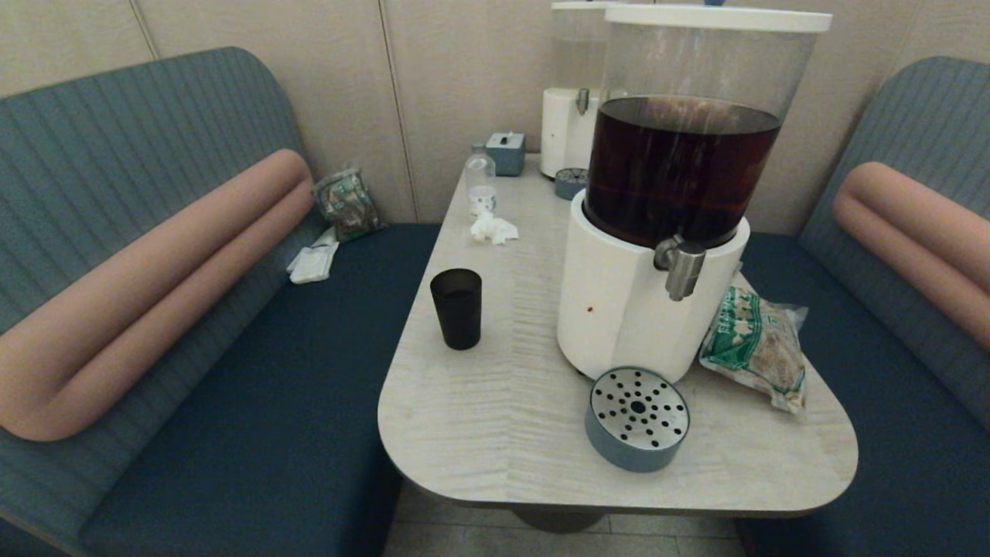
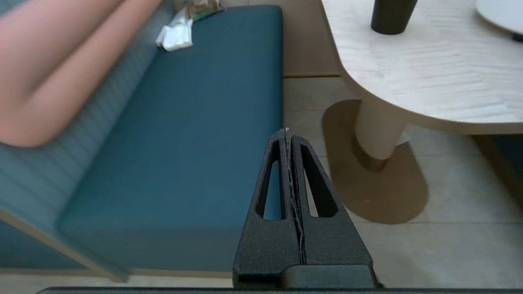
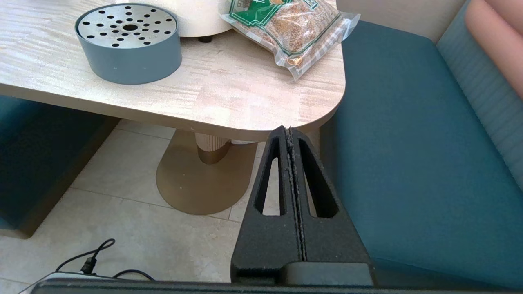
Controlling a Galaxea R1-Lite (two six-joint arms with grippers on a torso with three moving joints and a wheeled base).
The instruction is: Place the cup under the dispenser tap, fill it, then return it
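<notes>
- Standing upright on the pale wood-grain desk [image 1: 495,402], the small near-black tapered plastic cup [image 1: 456,308] sits toward the desk's left edge, well apart from both hands and touching nothing else.
- The big dispenser with a white base and a clear tank of dark brown drink [image 1: 657,232] stands to the right of the cup; its short brushed-steel tap [image 1: 681,267] juts from the front of the base with the nozzle pointing down.
- Below the tap, near the desk's front edge, rests a round blue-grey drip tray with a perforated steel top [image 1: 637,418]; nothing stands on it.
- A clear plastic bag of brown grain with a green label [image 1: 756,346] lies just beside the dispenser's base on its right.
- Farther back are a second white-based dispenser with a pale clear tank [image 1: 572,93], a small clear bottle [image 1: 480,182], a crumpled white tissue [image 1: 493,228] and a small blue-grey box [image 1: 506,152].
- The left hand [image 2: 287,131] hangs low over the floor beside the blue bench seat [image 2: 184,143], below desk height; its two black fingers are pressed together and grip nothing.
- The right hand [image 3: 288,130] hangs in front of the desk's near right corner, fingers likewise closed tight on nothing.
- In the left wrist view the cup's lower part [image 2: 391,16] shows on the desk edge.
</notes>
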